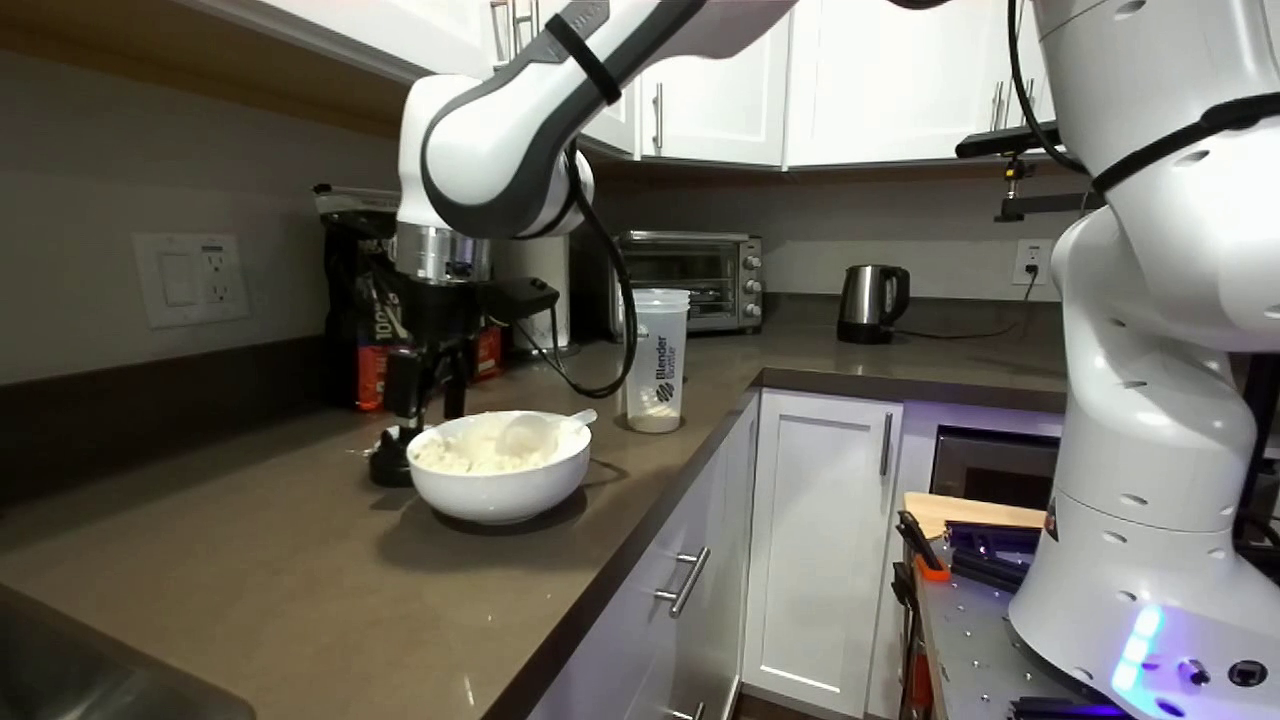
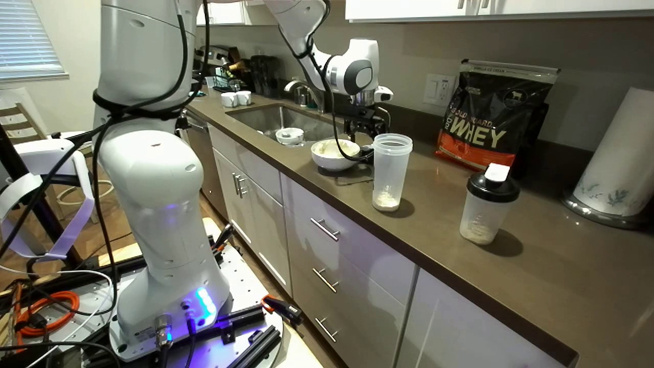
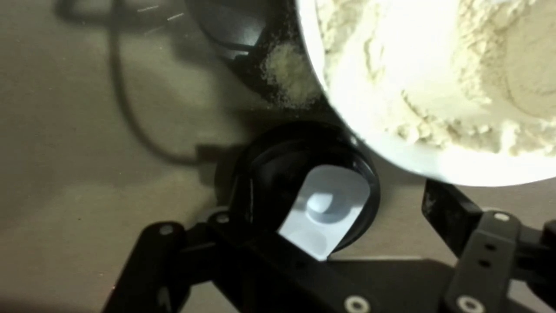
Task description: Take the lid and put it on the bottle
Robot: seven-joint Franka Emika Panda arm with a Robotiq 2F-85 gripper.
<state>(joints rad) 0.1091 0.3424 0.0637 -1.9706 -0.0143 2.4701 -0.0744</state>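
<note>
In the wrist view the gripper (image 3: 343, 204) covers part of the lid (image 3: 299, 163) — the top and right edges crop the white bowl (image 3: 473, 170).

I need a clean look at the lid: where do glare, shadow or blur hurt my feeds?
Wrist view: glare bleaches much of the bowl, the dark lid partly merges with shadow, and fine detail looks soft. In an exterior view, the bottle is sharp enough to read its lettering. In both exterior views, a blue glow lights the base.

White bowl (image 1: 500, 497) filled with powder (image 1: 463, 452)
A whey bag (image 2: 493, 115) and steel kettle (image 1: 865, 303) are placed on the worktop (image 1: 290, 560).
</note>
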